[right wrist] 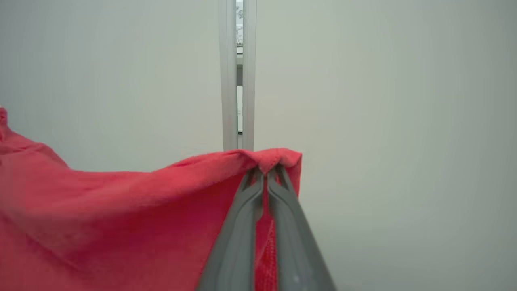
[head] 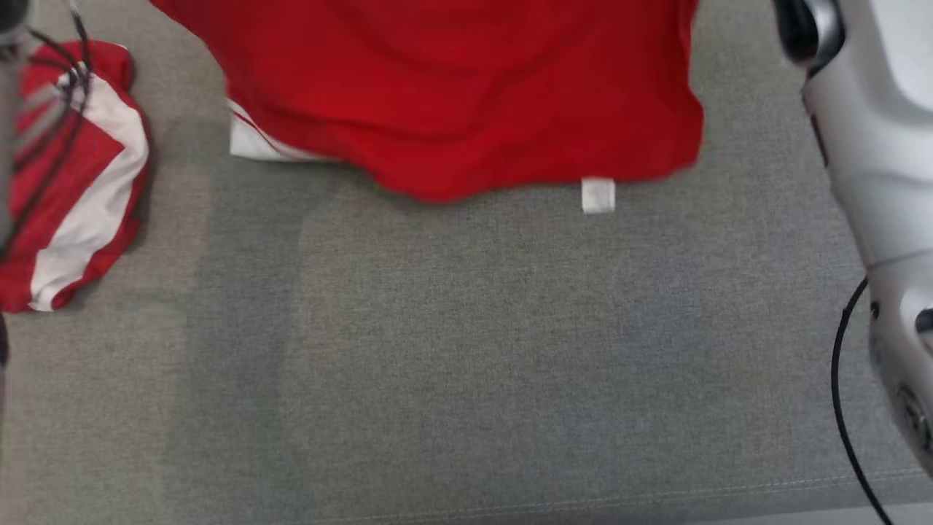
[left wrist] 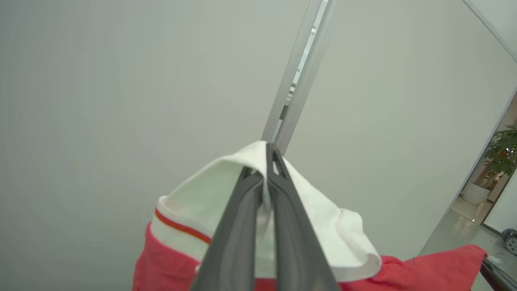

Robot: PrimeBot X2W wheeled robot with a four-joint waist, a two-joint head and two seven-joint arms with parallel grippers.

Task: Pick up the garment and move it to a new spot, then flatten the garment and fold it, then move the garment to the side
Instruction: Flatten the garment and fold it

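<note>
At the far left of the head view, a red-and-white bunch of cloth (head: pixel 73 182) sits behind some dark blurred cables (head: pixel 55 124). I cannot tell whether it rests on the grey cloth-covered table (head: pixel 466 350) or hangs above it, nor whether it is joined to the rest. Further right, across the upper middle of that frame, the garment (head: pixel 466 87) hangs as a broad red sheet. A white striped piece (head: pixel 255 142) peeks out at its lower left edge, and a small white label (head: pixel 598 195) dangles from the hem toward the right. The hem looks to hang over the table, but whether it touches is unclear. At the right edge a pale forearm (head: pixel 875 146) reaches up the frame, with a black cable (head: pixel 842 408) looping below it.

From the left wrist, the left hand (left wrist: pixel 266 159) is pinched tight on a white cuff (left wrist: pixel 210 190) edged with a thin red stripe, and red cloth falls away beneath it toward the lower right of the frame. Behind it stands a plain pale wall (left wrist: pixel 121 81) with a metal strip (left wrist: pixel 299 76), and a potted plant (left wrist: pixel 503 155) shows through an opening at the right edge.

From the right wrist, the right hand (right wrist: pixel 265 171) is closed hard on a fold of the red fabric's top edge. The cloth slopes off to the lower left of that frame.
</note>
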